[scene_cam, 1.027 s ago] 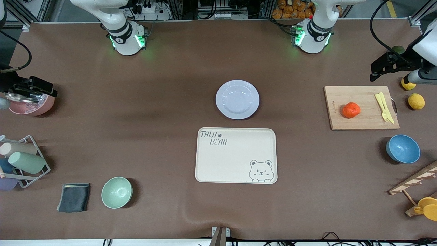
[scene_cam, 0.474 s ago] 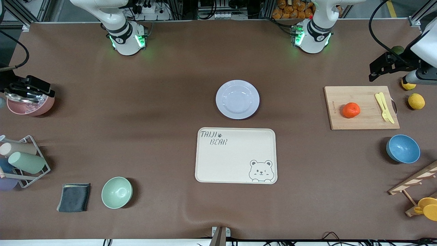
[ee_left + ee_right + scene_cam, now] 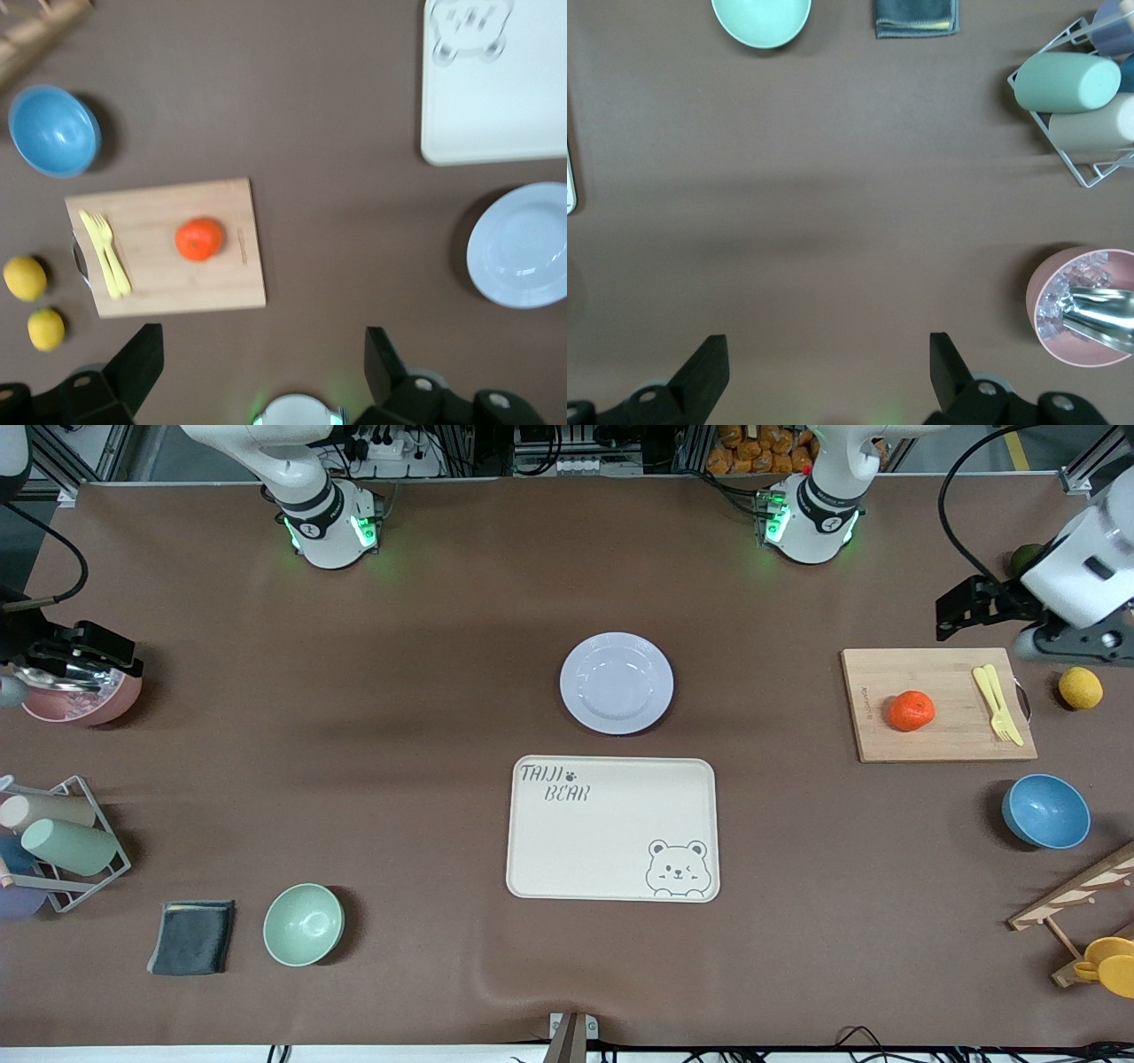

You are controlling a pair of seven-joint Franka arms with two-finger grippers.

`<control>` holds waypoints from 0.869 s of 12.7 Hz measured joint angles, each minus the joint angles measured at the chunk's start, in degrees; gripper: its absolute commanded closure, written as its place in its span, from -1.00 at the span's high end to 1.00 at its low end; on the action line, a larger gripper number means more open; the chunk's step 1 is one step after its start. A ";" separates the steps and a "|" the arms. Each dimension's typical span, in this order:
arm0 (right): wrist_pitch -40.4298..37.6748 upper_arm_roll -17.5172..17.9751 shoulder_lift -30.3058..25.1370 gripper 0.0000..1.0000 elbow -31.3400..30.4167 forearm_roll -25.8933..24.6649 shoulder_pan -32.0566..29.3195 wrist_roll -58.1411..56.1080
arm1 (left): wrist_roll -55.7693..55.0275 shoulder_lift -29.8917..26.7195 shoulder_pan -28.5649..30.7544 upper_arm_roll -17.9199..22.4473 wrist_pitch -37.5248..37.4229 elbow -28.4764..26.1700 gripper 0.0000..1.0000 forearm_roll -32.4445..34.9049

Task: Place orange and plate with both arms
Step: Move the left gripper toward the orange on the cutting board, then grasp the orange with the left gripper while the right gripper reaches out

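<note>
The orange (image 3: 912,710) lies on a wooden cutting board (image 3: 939,731) toward the left arm's end of the table; it also shows in the left wrist view (image 3: 198,239). The plate (image 3: 616,683) lies bare at mid-table, just farther from the front camera than the cream bear tray (image 3: 611,828), and shows in the left wrist view (image 3: 523,245). My left gripper (image 3: 955,613) hangs high over the table by the board's edge, open and empty (image 3: 263,372). My right gripper (image 3: 120,657) hangs over a pink bowl, open and empty (image 3: 828,372).
A yellow fork (image 3: 997,701) lies on the board, with a lemon (image 3: 1081,687) and a blue bowl (image 3: 1045,811) nearby. At the right arm's end are the pink bowl (image 3: 84,700) with ice and a scoop, a cup rack (image 3: 62,841), a green bowl (image 3: 303,924) and a grey cloth (image 3: 192,936).
The left arm has swung its gripper a little toward the table's middle, and it now covers one lemon. The right arm has barely moved.
</note>
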 measured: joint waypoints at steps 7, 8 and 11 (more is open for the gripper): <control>-0.31 -0.34 1.50 1.00 -0.05 3.85 0.00 -0.07 | -0.37 -0.31 0.01 -0.63 3.15 -14.12 1.00 3.04; -0.48 -0.33 1.87 1.00 -0.06 4.91 0.00 -0.07 | -0.40 -1.22 0.03 -0.73 5.10 -16.42 1.00 3.30; -1.23 -0.47 2.96 1.00 -0.27 9.08 -0.06 0.02 | -0.58 -6.63 0.88 -0.87 12.82 -26.57 1.00 3.44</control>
